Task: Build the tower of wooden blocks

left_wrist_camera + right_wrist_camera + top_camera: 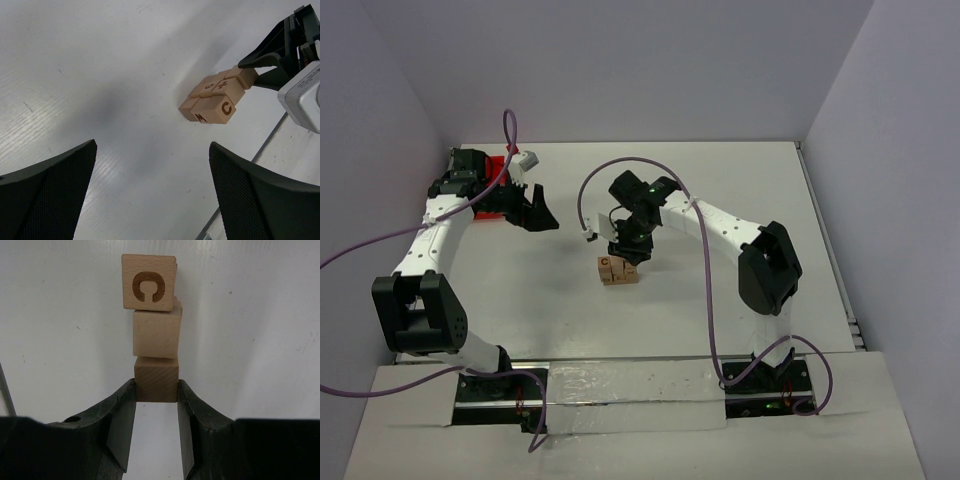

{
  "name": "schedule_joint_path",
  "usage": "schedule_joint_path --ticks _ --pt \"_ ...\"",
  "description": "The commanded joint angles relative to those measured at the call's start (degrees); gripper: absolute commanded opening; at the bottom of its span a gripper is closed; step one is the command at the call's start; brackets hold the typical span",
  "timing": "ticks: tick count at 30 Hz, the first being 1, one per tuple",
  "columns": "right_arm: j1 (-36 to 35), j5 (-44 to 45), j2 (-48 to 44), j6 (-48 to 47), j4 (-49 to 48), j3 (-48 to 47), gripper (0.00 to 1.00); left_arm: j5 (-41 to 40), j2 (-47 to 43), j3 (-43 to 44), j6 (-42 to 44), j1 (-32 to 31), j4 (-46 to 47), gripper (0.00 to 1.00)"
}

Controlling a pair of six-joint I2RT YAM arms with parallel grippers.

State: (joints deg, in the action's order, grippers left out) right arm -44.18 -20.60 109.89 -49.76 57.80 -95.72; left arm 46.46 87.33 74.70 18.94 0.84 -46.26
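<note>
Several light-tan wooden cubes (617,271) lie together on the white table, near its middle. The left wrist view shows them (214,100) as a tight cluster with the letters C, M and G on their faces. My right gripper (628,250) is over the far end of the cluster. In the right wrist view it (156,390) is shut on a plain cube (156,380). That cube sits in line with another plain cube (157,333) and the C cube (148,282). My left gripper (535,211) is open and empty (152,150), well left of the cubes.
A red plastic bin (500,185) stands at the back left, mostly hidden behind the left arm. Grey walls close in the table at the back and on both sides. Purple cables loop over both arms.
</note>
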Motion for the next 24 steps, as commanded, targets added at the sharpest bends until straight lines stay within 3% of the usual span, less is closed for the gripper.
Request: schedule_joint_path --ticks 1,24 --pt "-0.64 -0.41 0.32 0.53 -1.39 -3.04 0.27 0.83 -1.21 0.60 1.35 0.38 -0.49 0.99" --pt "-0.96 0.12 0.84 -0.52 -1.48 -1.31 0.38 0.76 -0.41 1.24 1.52 0.74 -0.76 0.99"
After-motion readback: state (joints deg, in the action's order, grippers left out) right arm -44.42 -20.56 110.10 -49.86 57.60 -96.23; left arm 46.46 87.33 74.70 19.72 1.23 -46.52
